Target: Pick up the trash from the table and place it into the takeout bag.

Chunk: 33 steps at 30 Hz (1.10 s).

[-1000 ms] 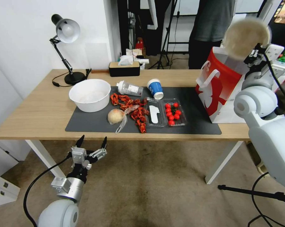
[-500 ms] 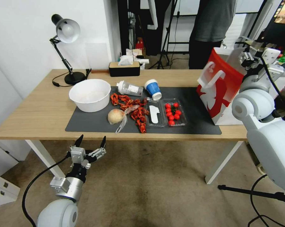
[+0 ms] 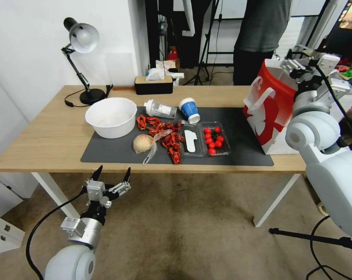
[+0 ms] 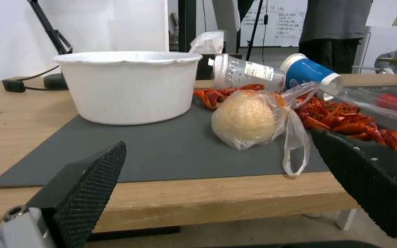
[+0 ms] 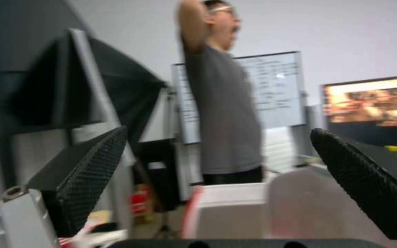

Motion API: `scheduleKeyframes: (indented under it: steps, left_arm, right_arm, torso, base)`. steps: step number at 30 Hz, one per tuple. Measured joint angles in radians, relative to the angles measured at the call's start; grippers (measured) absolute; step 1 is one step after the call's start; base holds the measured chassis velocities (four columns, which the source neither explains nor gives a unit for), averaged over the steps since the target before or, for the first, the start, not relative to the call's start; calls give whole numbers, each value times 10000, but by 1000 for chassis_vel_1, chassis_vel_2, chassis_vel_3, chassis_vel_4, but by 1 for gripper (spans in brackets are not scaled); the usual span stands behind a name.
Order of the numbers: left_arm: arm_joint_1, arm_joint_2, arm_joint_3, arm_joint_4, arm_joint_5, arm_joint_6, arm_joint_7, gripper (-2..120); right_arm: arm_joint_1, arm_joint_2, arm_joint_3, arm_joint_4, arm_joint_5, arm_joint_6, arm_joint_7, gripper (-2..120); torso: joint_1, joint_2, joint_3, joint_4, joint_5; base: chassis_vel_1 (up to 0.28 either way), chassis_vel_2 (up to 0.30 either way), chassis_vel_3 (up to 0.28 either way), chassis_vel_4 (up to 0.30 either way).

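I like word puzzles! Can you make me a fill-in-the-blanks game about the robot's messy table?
1. The blue-and-white paper cup lies on its ____.
2. The round lump is wrapped in a clear ____.
3. The right gripper is above the takeout ____.
4. The left gripper, fingers open, hangs ____ the table edge.

Missing words: side; bag; bag; near

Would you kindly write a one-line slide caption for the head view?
Right hand open above the takeout bag; paper cup, bottle and bagged lump remain on the table.

Wood, paper, plastic.
Light wood table (image 3: 47, 140) under matt grey mat (image 3: 246, 151); glossy paper bag (image 3: 267, 112); crinkly clear plastic bag (image 4: 272, 120).
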Motion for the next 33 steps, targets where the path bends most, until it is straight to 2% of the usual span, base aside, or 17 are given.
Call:
scheduleKeyframes:
  steps: [6,8,9,11,14,16,17,20,21,23,30,33]
  left_arm:
    - [3,-22,-5,17,-7,4,132,100]
    - [2,-23,-12,36,-30,5,194,100]
    - [2,-23,-12,36,-30,5,194,100]
    - [-6,-9,-13,63,-55,2,223,100]
    - [-8,-10,-10,72,-69,-7,230,100]
    - [-5,-5,-14,115,-109,-88,242,100]
    - [-5,-5,-14,115,-109,-88,242,100]
    - [-21,24,-6,174,-180,-134,250,100]
    - [-21,24,-6,174,-180,-134,250,100]
    - [-46,-35,65,200,-165,-134,251,100]
    - [-1,-71,119,243,-65,-250,407,100]
    - [34,-81,113,244,-1,-353,450,100]
  right_arm:
    - [-1485,-12,115,1092,-150,242,-1368,100]
    - [-2535,302,195,1576,-610,480,-2050,100]
    - [-2535,302,195,1576,-610,480,-2050,100]
    - [-3765,794,437,1980,-1218,841,-2438,100]
    - [-4445,1032,620,2130,-1526,1004,-2651,100]
    - [-5976,1490,992,2388,-2138,1646,-3139,100]
    - [-5976,1490,992,2388,-2138,1646,-3139,100]
    - [-7700,1982,1486,2528,-2716,2488,-3802,100]
    - [-7700,1982,1486,2528,-2716,2488,-3802,100]
    - [-8561,2284,1690,2472,-3000,3058,-4211,100]
    - [-9870,2949,1980,2219,-3389,4041,-4879,100]
    - [-10151,3143,1956,2084,-3562,4143,-4999,100]
  torso:
    - [0,0,0,0,0]
    - [-1,0,0,-4,5]
    - [-1,0,0,-4,5]
    - [0,0,0,2,1]
    - [0,0,1,4,1]
    - [0,1,1,-7,5]
    - [0,1,1,-7,5]
    - [-1,3,0,-1,3]
    - [-1,3,0,-1,3]
    - [-1,2,0,-2,2]
    - [0,3,-1,1,0]
    - [-1,3,-1,-1,1]
  base:
    - [0,0,0,0]
    - [0,0,0,0]
    - [0,0,0,0]
    - [0,0,0,0]
    - [0,0,0,0]
    - [0,0,0,0]
    - [0,0,0,0]
    - [0,0,0,0]
    - [0,0,0,0]
    - [0,0,0,0]
    - [0,0,0,0]
    - [0,0,0,0]
